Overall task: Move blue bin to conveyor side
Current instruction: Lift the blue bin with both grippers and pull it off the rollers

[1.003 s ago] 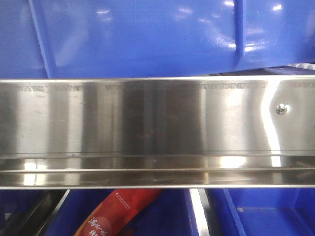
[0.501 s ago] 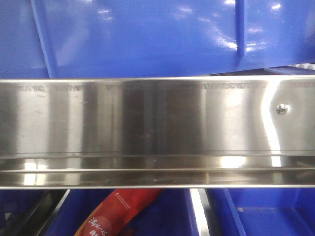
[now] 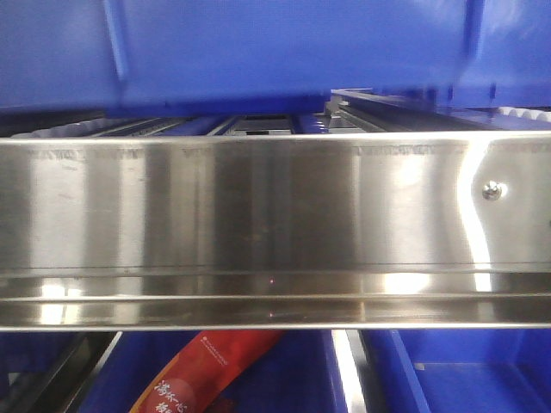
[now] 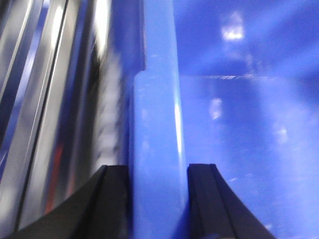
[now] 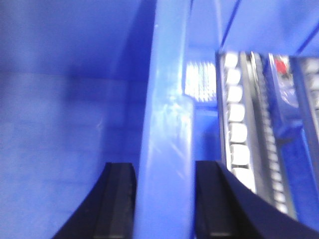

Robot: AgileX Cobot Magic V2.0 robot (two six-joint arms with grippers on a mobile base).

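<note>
Steel rail [image 3: 275, 215] before blue bin [image 3: 284, 43] | left end effector [image 4: 158, 174], right end effector [image 5: 165, 172] clamp rim

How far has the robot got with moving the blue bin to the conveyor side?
Done: left gripper and right gripper each clamp the blue bin by its rim. In hand: the bin hangs clear above the stainless-steel rail. Left: setting it down at the conveyor side, which no view clearly shows.

Stainless-steel rail [image 3: 275, 215] running across the front of a roller track [image 3: 258, 126], blue bin [image 3: 275, 43] hanging just above the rollers, lower blue bins [image 3: 465, 379] sitting beneath the rail, one holding a red packet [image 3: 211, 366].
</note>
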